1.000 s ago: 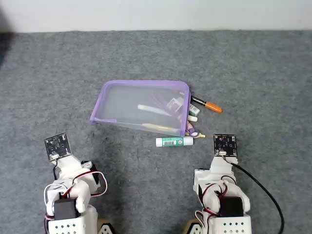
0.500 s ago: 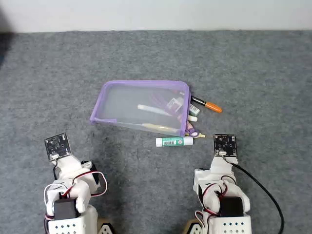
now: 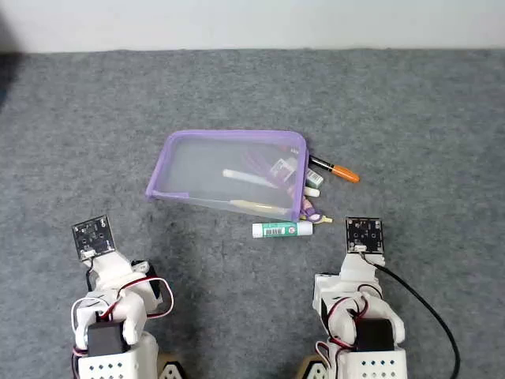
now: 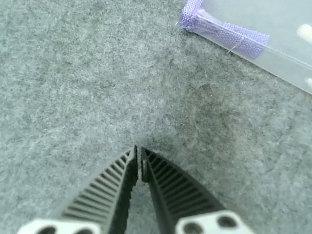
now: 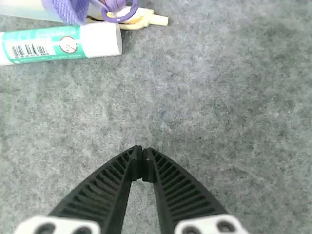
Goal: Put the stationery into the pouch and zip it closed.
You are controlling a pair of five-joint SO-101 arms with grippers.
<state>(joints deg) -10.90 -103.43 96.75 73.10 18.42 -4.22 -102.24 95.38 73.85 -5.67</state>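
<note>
Starting with the glue stick (image 3: 282, 229), lying just outside the pouch (image 3: 197, 166) by its open end, I'd open the right claw (image 5: 142, 163), pinched shut and empty like the left claw (image 4: 139, 163), and come down across the tube's middle so it can't roll.

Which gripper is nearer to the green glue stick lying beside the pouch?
Right. The right gripper is just off the white cap end of the glue stick; the left gripper is by the opposite corner of the pouch, well away from the stick.
</note>
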